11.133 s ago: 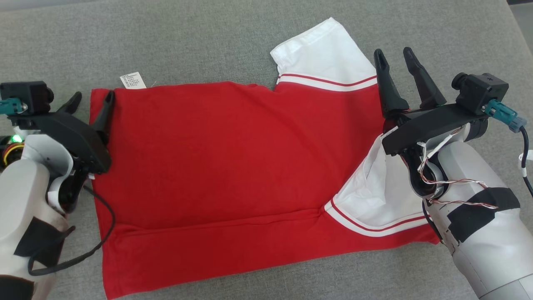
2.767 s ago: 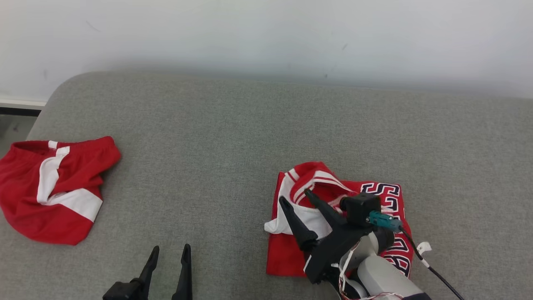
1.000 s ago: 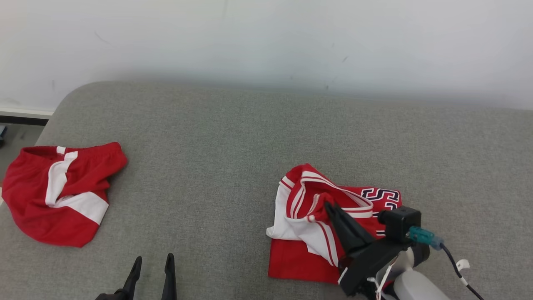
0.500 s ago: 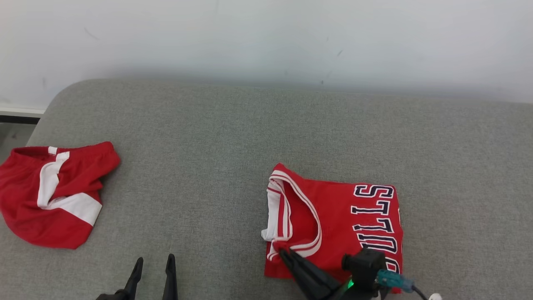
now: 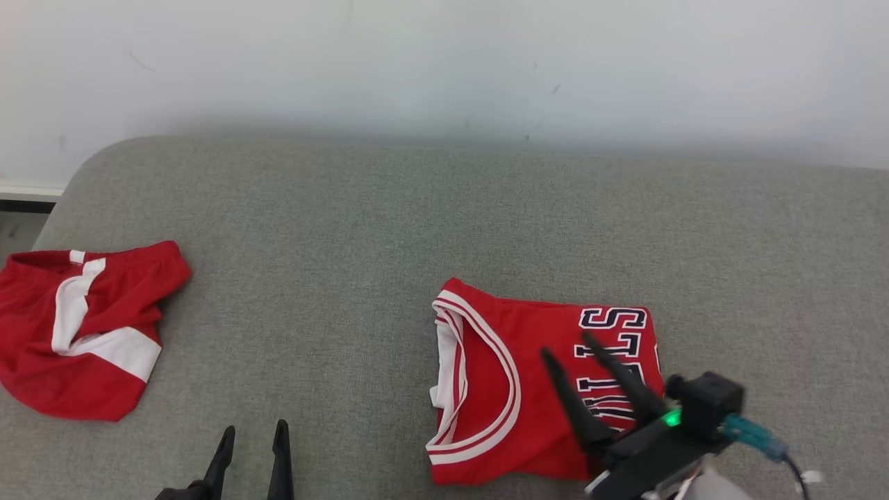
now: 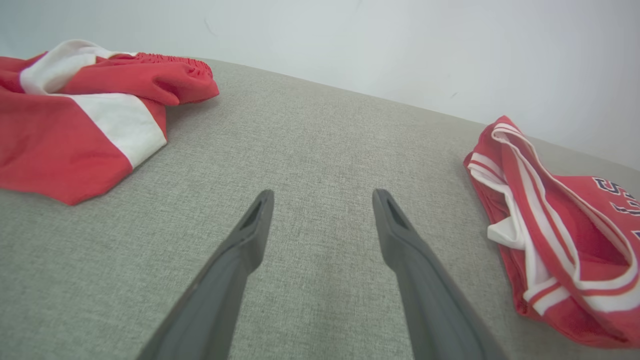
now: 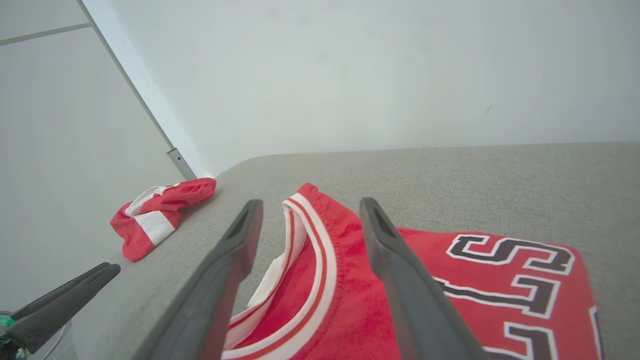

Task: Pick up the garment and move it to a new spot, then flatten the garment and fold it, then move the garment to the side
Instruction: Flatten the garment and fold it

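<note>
1. The right gripper (image 5: 566,345) is letting go: a second ago it was pinching a raised fold of the jersey (image 5: 514,333), and now its jaws are standing wide with nothing between them.
2. The jersey is lying folded and flat on the grey cushion (image 5: 347,229), well to the right of the red shorts (image 5: 83,333), neckline turned toward them and lettering on the half farther from them.
3. The right gripper is hanging over that lettered half; whether its tips are brushing the cloth I cannot tell.
4. The left gripper (image 5: 255,428) is idling between the shorts and the jersey, nearer the robot, jaws wide apart and empty.
5. The fold is looking finished, and the last step is done too — carrying the jersey to the side.
</note>
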